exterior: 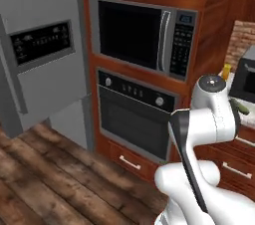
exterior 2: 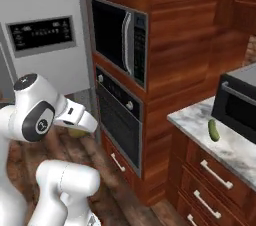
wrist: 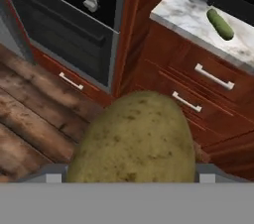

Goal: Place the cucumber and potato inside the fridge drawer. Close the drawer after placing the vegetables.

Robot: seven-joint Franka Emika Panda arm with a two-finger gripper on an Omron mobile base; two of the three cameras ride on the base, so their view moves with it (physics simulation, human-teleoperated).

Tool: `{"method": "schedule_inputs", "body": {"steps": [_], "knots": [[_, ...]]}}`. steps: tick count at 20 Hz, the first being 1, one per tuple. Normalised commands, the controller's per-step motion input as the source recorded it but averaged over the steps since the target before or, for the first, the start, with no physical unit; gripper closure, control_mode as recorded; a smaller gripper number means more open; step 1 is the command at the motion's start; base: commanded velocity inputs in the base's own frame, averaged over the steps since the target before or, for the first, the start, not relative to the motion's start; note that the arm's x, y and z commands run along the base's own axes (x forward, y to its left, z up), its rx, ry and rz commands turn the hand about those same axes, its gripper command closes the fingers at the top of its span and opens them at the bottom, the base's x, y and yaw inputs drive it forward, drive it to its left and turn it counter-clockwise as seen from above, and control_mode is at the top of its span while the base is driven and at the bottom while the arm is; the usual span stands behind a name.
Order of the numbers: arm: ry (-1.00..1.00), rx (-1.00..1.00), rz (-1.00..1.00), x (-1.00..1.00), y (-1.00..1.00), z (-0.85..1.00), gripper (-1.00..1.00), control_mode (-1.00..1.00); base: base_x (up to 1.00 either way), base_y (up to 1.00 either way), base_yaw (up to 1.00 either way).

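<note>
Pincer (wrist: 131, 181) jaws stand wide and are clamped on the potato (wrist: 134, 141), which bulks large between the two fingertips in the hand view; the right base view shows a sliver of it (exterior 2: 76, 132) under the hand, out over the wooden floor (exterior: 60, 179) before the oven (exterior: 134, 114). I judge it firm, rounded and fairly light, with matte skin that should not slip much; a hold across its short middle looks sound. On the marble counter (exterior 2: 200, 120), near the front edge and just beside the dark appliance (exterior 2: 240, 105), lies the cucumber (exterior 2: 213, 130), untouched. It looks stiff, slim and prone to roll, best taken across its midsection. Beyond the oven stands the grey fridge (exterior: 45, 55); I cannot make out its drawer.
</note>
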Motion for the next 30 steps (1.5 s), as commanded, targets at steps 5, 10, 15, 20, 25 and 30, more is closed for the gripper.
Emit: {"method": "schedule_inputs", "body": {"steps": [5,10,15,20,25,30], "knots": [[0.0,0.0,0.0,0.0,0.0,0.0,1.0,1.0,0.02,0.48,0.71],[0.0,0.0,0.0,0.0,0.0,0.0,1.0,1.0,0.21,0.48,0.69],[0.0,0.0,0.0,0.0,0.0,0.0,1.0,1.0,0.7,0.45,0.47],[0.0,0.0,0.0,0.0,0.0,0.0,1.0,1.0,0.96,0.53,0.27],[0.0,0.0,0.0,0.0,0.0,0.0,1.0,1.0,0.75,0.71,0.07],[0.0,0.0,0.0,0.0,0.0,0.0,1.0,1.0,0.61,0.75,0.02]]}}
